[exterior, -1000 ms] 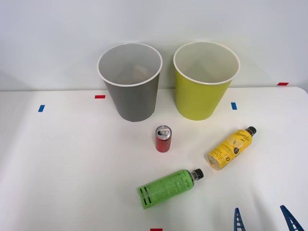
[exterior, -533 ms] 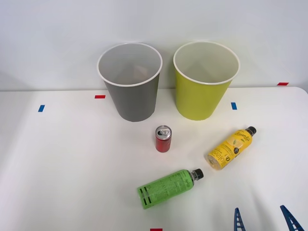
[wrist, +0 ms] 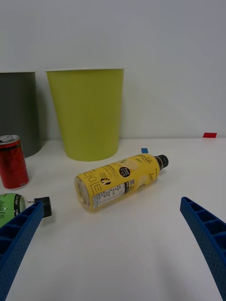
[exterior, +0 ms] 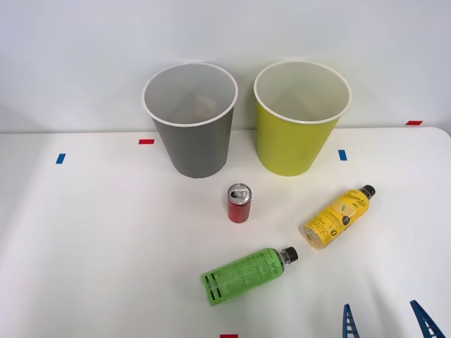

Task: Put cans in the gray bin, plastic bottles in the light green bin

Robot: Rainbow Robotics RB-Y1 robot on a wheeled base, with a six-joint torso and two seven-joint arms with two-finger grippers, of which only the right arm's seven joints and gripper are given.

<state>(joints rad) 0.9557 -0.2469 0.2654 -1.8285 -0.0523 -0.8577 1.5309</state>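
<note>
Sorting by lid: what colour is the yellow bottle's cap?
Black; the yellow bottle's cap shows best in the right wrist view.

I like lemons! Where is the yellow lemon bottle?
In the front view, the yellow bottle lies on its side on the table's right part, before the light green bin, right of the red can.

The red can (exterior: 239, 203) is glossy metal with a bare silver top, both bottles, yellow (wrist: 120, 180) and green (exterior: 246, 275), are shiny labelled plastic, the bins, gray (exterior: 196, 144) and light green (wrist: 88, 115), matt plastic, the ribbed fingers (wrist: 207, 235) blue plastic.
</note>
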